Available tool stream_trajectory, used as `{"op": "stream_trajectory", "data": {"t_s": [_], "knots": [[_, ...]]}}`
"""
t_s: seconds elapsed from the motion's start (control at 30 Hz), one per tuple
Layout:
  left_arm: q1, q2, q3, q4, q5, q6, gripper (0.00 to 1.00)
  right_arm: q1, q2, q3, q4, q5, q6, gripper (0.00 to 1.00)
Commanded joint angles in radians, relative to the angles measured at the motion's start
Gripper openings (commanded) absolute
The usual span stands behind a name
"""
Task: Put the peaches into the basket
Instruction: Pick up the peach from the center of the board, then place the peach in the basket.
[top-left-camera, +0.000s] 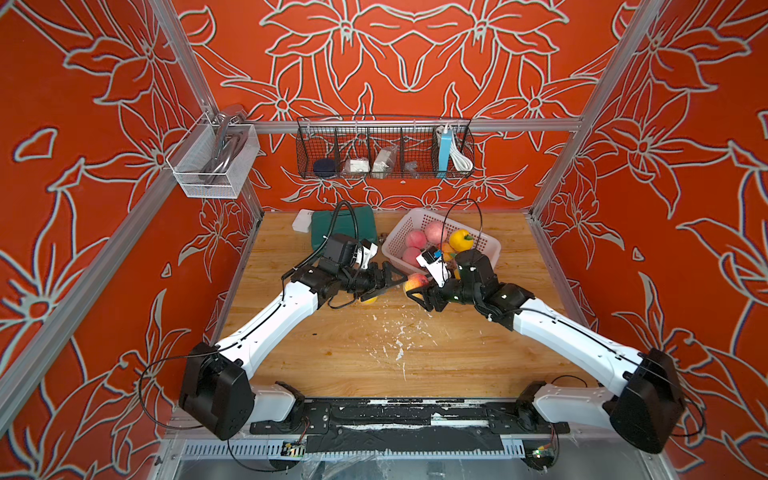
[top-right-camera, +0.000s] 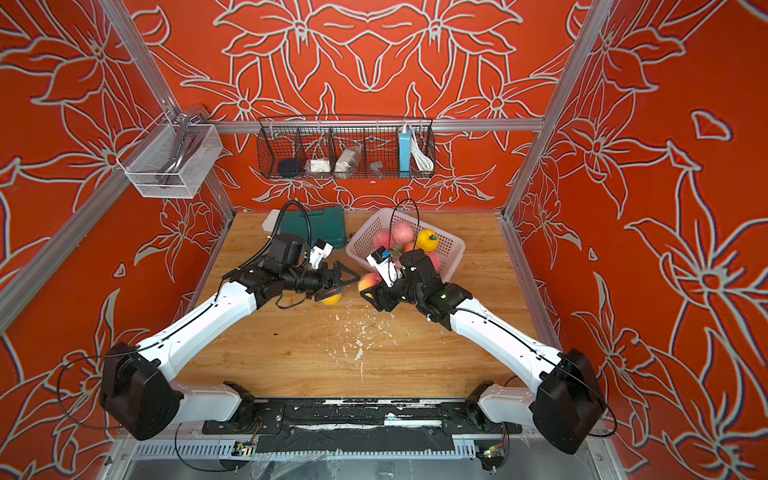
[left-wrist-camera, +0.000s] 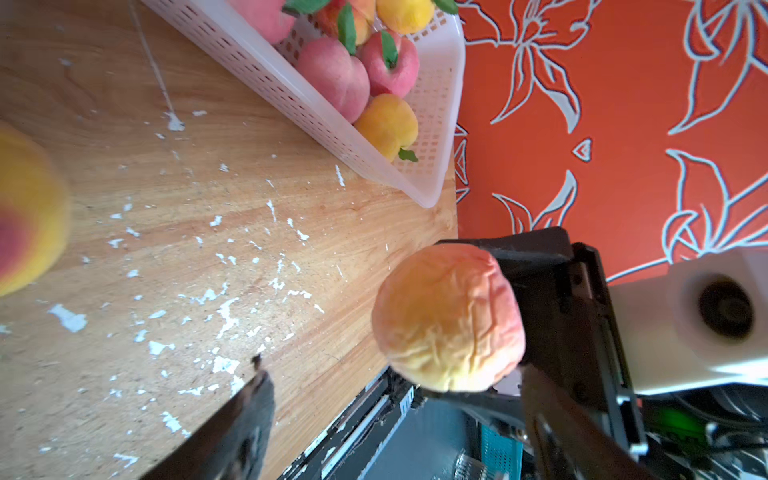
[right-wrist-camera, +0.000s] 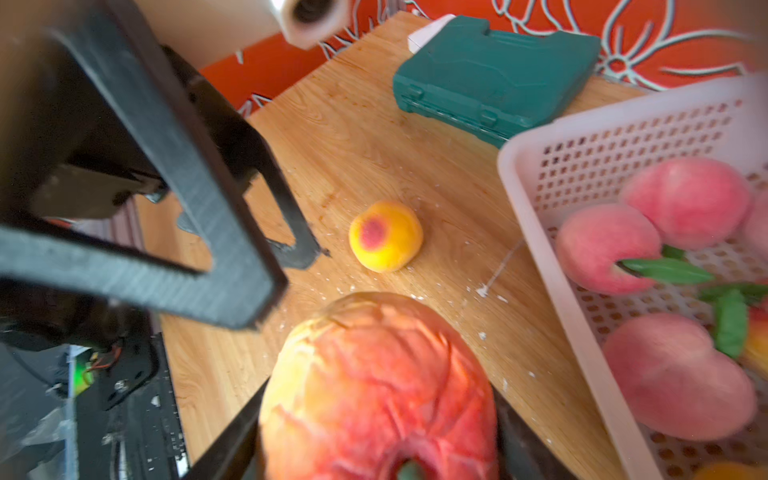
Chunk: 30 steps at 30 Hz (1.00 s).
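The right gripper is clamped on 1 wrinkled orange-red peach, just off the 7 o'clock corner of the basket. The basket sits at 1 o'clock on the table, with peaches inside. The left gripper hangs wide, holding nothing, over 1 yellow peach at the held fruit's 9 o'clock.

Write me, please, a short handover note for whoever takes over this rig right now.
Left gripper: open and empty, over the table beside the yellow peach.
Right gripper: shut on a wrinkled peach, close to the basket but not yet over it.
Done: several peaches lie in the basket.
Left: drop the wrinkled peach in, then fetch the yellow peach; no other loose one shows.
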Motion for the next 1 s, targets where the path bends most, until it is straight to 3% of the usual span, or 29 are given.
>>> {"op": "stream_trajectory", "data": {"t_s": [0.0,0.13,0.27,0.57,0.97], "knots": [[0.01,-0.032,0.034,-0.135,-0.084,0.132,0.87,-0.031,-0.006,0.055,-0.075,0.082,-0.041,0.67],[0.01,-0.036,0.061,-0.227,-0.179,0.225,0.87,-0.107,0.009,0.074,-0.095,0.097,-0.014,0.68],[0.01,-0.043,0.061,-0.252,-0.212,0.269,0.87,-0.175,0.038,0.132,-0.169,0.21,-0.002,0.68],[0.009,-0.052,0.034,-0.247,-0.211,0.31,0.89,-0.348,0.126,0.214,-0.207,0.311,0.007,0.67],[0.01,-0.043,0.04,-0.222,-0.156,0.313,0.89,-0.481,0.308,0.321,-0.199,0.365,-0.029,0.68]]}}
